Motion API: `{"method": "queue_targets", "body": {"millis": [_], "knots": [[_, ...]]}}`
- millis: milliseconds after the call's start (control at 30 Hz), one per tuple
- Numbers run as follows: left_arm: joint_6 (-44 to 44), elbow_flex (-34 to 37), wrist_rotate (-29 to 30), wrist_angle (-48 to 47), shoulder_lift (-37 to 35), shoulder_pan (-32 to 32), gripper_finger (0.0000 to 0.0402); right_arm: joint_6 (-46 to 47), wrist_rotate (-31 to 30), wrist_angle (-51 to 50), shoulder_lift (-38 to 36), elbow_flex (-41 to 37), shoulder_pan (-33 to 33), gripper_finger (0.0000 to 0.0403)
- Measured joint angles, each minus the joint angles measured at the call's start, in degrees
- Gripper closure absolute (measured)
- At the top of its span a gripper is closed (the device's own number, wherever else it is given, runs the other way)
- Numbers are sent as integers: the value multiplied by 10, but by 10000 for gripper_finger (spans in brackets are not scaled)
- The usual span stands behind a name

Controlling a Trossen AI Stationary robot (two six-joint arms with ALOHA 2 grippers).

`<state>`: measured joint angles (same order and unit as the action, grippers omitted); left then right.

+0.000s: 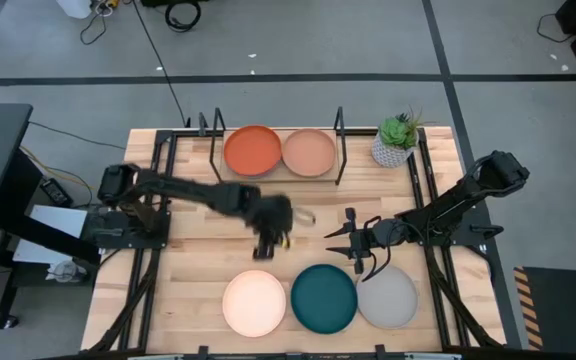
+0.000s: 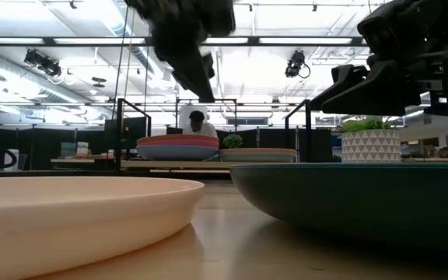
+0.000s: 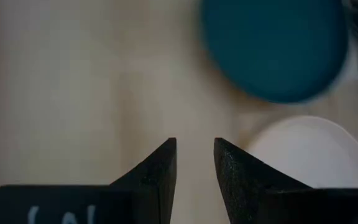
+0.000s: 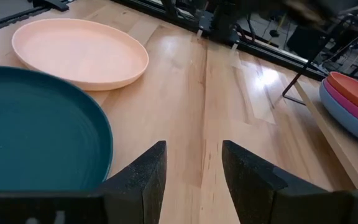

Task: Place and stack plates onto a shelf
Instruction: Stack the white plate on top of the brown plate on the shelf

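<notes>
On the shelf (image 1: 279,177), at the table's far side, an orange plate (image 1: 253,150) tops a stack (image 2: 177,146) of pink and blue plates. A tan plate (image 1: 309,152) lies beside it. Along the near edge the cream plate (image 1: 255,302), the dark teal plate (image 1: 323,297) and the grey plate (image 1: 388,297) lie flat on the table. My left gripper (image 1: 266,245) hangs open and empty above the table's middle, pointing down (image 3: 195,162). My right gripper (image 1: 342,246) is open and empty above the teal plate's far edge (image 4: 194,168).
A potted plant (image 1: 398,140) in a white patterned pot stands to the right of the shelf. Black upright frames (image 1: 340,145) stand at the shelf's ends. Bare wood (image 1: 308,235) lies between the shelf and the near row of plates. A person (image 2: 198,123) shows beyond the table.
</notes>
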<state>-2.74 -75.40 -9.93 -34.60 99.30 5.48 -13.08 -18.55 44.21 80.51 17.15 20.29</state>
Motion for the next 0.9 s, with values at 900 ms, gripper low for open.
{"method": "queue_targets", "body": {"millis": [900], "knots": [[-403, -19, 163, -97, 117, 411, 248, -89, 2, 79, 2, 0, -36, 241]]}}
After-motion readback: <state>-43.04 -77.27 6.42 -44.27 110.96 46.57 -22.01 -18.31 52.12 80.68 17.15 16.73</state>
